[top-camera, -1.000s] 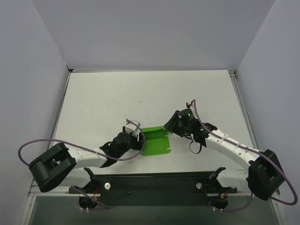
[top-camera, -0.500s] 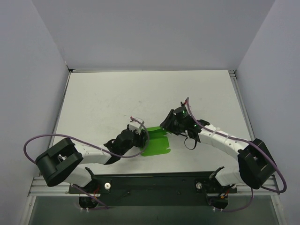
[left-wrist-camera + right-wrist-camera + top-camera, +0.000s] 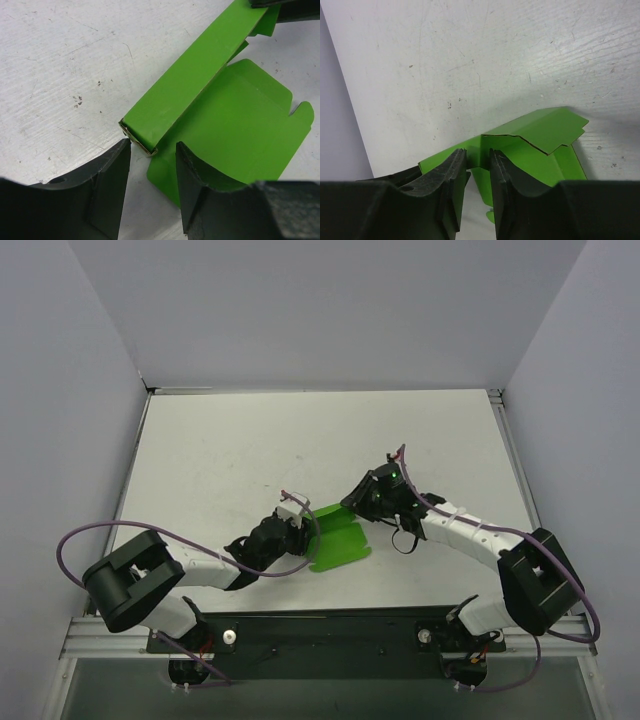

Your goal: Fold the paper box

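White table (image 3: pixel 220 460) carrying the paper box (image 3: pixel 335 540), partly folded (one panel raised). Left gripper (image 3: pixel 152 152) is spread about its left end; right gripper (image 3: pixel 478 160) is closing around an upright flap.

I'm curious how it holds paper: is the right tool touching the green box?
Touching. The right wrist view shows a flap of the box inside the right tool, the green between the fingers but not yet clamped by both.
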